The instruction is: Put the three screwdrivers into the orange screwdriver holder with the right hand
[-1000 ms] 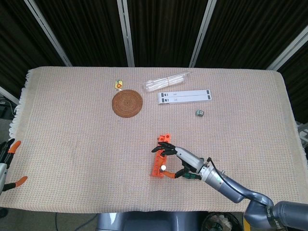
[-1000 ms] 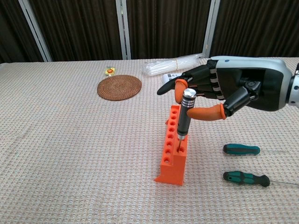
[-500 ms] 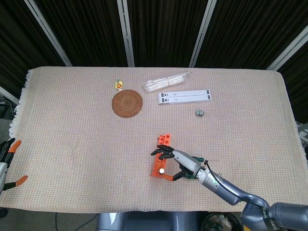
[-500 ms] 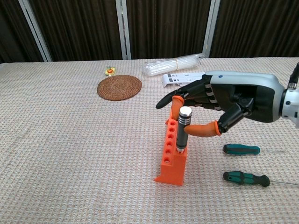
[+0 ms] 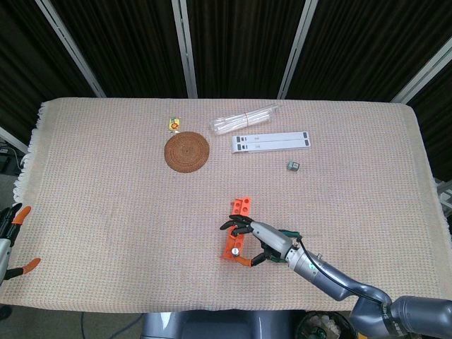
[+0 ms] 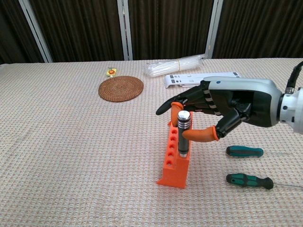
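The orange screwdriver holder (image 6: pixel 174 163) stands on the cloth, and the head view shows its far end (image 5: pixel 242 205). A black-handled screwdriver with a silver cap (image 6: pixel 183 130) stands upright in one of its near holes. My right hand (image 6: pixel 222 109) pinches that handle between thumb and a finger; it covers part of the holder in the head view (image 5: pixel 260 239). Two green-handled screwdrivers (image 6: pixel 244 151) (image 6: pixel 249 180) lie on the cloth to the right of the holder, under the hand. My left hand (image 5: pixel 13 240) sits at the table's left edge, fingers apart, holding nothing.
At the back lie a round woven coaster (image 6: pixel 121 88), a small yellow item (image 6: pixel 111 72), a bundle of clear tubes (image 6: pixel 175 65) and a white strip (image 6: pixel 189 79). A small grey cube (image 5: pixel 293 166) lies right of centre.
My right hand has come down with the black-handled screwdriver, which now sits deeper in the holder. The left hand has not moved.
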You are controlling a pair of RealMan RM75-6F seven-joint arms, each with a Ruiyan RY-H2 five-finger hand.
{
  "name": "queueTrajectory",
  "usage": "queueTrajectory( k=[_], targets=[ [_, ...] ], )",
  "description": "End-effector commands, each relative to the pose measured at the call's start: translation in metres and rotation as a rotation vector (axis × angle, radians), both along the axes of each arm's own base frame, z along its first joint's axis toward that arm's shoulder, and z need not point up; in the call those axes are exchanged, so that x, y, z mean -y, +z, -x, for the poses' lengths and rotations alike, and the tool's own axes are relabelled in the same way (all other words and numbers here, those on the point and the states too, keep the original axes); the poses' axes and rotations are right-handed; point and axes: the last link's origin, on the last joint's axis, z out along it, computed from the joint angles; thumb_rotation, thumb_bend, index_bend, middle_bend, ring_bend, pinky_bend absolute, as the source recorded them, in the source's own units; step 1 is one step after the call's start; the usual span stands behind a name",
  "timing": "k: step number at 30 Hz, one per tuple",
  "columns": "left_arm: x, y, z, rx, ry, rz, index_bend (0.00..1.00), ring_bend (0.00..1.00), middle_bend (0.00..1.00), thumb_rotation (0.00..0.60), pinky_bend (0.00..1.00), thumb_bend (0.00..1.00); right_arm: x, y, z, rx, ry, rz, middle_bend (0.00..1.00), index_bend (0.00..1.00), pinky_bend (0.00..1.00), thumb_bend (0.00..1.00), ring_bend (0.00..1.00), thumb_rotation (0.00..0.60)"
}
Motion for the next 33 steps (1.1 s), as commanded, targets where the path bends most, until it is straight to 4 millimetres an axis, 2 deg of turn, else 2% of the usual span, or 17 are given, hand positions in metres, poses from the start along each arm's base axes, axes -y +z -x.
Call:
queueTrajectory(
  k=[1, 16, 19, 21, 23, 26, 28, 33],
  targets=[
    [0.000, 0.000, 0.000, 0.001, 0.001, 0.001, 0.00, 0.00, 0.00, 0.600, 0.00, 0.08, 0.001, 0.000, -0.001, -0.001, -0.002, 0.003, 0.17, 0.56, 0.00, 0.35, 0.00, 0.600],
    [-0.002, -0.002, 0.002, 0.005, 0.004, 0.006, 0.00, 0.00, 0.00, 0.600, 0.00, 0.08, 0.002, -0.005, 0.000, -0.007, -0.011, 0.011, 0.17, 0.56, 0.00, 0.35, 0.00, 0.600],
    [-0.002, -0.002, 0.002, 0.007, 0.002, 0.005, 0.00, 0.00, 0.00, 0.600, 0.00, 0.08, 0.000, -0.007, 0.002, -0.009, -0.016, 0.005, 0.16, 0.53, 0.00, 0.34, 0.00, 0.600],
    [-0.002, -0.002, 0.002, 0.006, 0.001, 0.006, 0.00, 0.00, 0.00, 0.600, 0.00, 0.08, 0.001, -0.008, 0.003, -0.014, -0.016, 0.006, 0.13, 0.44, 0.00, 0.27, 0.00, 0.600],
    [-0.002, -0.002, 0.002, 0.007, 0.001, 0.005, 0.00, 0.00, 0.00, 0.600, 0.00, 0.08, 0.000, -0.009, 0.003, -0.017, -0.014, 0.005, 0.08, 0.27, 0.00, 0.15, 0.00, 0.600],
    [-0.002, -0.002, 0.003, 0.009, 0.004, 0.002, 0.00, 0.00, 0.00, 0.600, 0.00, 0.08, 0.000, -0.006, 0.002, -0.022, -0.004, 0.009, 0.02, 0.07, 0.00, 0.03, 0.00, 0.600],
    [-0.002, -0.002, 0.002, 0.012, 0.003, 0.003, 0.00, 0.00, 0.00, 0.600, 0.00, 0.08, 0.001, -0.003, 0.001, -0.025, 0.003, 0.013, 0.00, 0.01, 0.00, 0.00, 0.00, 0.600],
    [-0.002, -0.001, 0.002, 0.016, -0.001, 0.001, 0.00, 0.00, 0.00, 0.600, 0.00, 0.08, 0.003, 0.012, -0.002, -0.013, 0.019, 0.046, 0.00, 0.00, 0.00, 0.00, 0.00, 0.600]
  ],
)
